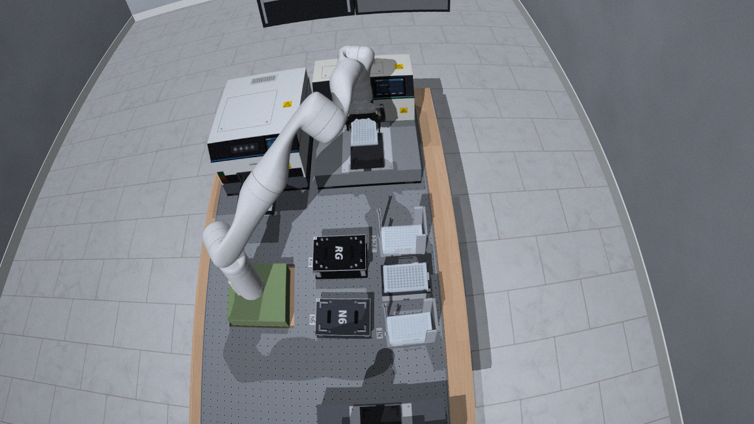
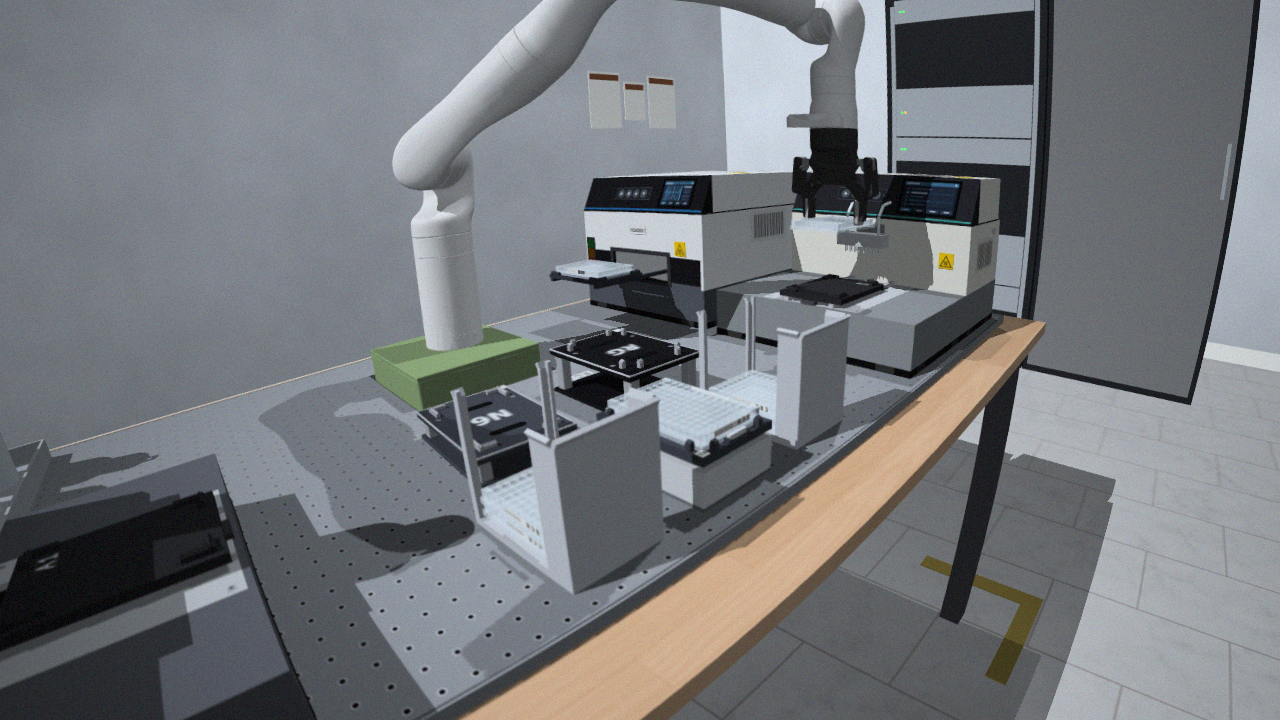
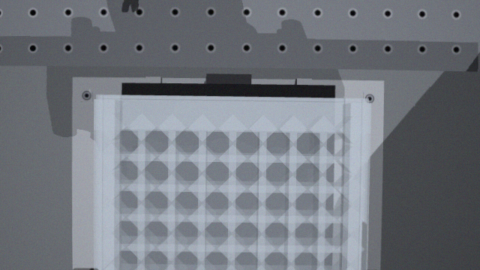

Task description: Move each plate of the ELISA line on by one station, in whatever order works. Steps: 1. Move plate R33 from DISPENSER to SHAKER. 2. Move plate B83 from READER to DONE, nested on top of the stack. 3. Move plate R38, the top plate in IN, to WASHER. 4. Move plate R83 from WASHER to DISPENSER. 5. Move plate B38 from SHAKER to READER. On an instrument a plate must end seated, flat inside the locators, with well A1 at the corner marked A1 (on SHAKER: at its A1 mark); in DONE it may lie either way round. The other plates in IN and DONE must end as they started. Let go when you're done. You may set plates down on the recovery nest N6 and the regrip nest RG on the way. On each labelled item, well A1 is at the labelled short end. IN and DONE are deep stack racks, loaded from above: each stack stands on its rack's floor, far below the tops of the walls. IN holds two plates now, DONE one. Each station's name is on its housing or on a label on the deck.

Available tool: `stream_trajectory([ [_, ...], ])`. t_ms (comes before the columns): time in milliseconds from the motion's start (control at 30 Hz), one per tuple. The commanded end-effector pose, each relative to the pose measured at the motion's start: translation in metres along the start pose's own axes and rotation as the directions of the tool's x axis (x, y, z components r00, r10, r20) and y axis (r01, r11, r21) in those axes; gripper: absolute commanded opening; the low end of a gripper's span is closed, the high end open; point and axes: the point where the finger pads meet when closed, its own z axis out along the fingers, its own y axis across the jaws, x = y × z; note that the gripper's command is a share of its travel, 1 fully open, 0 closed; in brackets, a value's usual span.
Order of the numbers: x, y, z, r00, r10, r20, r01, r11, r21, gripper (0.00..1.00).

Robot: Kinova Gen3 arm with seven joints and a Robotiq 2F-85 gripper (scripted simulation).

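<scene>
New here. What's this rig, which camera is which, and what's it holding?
One white jointed robot arm stands on a green base block, on a grey perforated table. There are three cameras: overhead, room side, and one on the wrist looking down. On the table are two boxy white lab instruments, black plate nests marked RG and N6, and grey open racks with plates. The fingers grip a clear multi-well plate, in the air above a black nest.

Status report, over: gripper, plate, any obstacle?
Gripper shut on plate. Plate in air, level, above black nest. Instrument housing close behind.
</scene>
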Motion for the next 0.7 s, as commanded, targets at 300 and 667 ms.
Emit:
stream_trajectory([
  [300,0.000,0.000,-0.019,1.000,-0.008,0.005,0.008,1.000,0.000,0.94],
  [667,-0.001,-0.001,-0.016,1.000,-0.001,0.005,0.001,1.000,0.002,0.94],
])
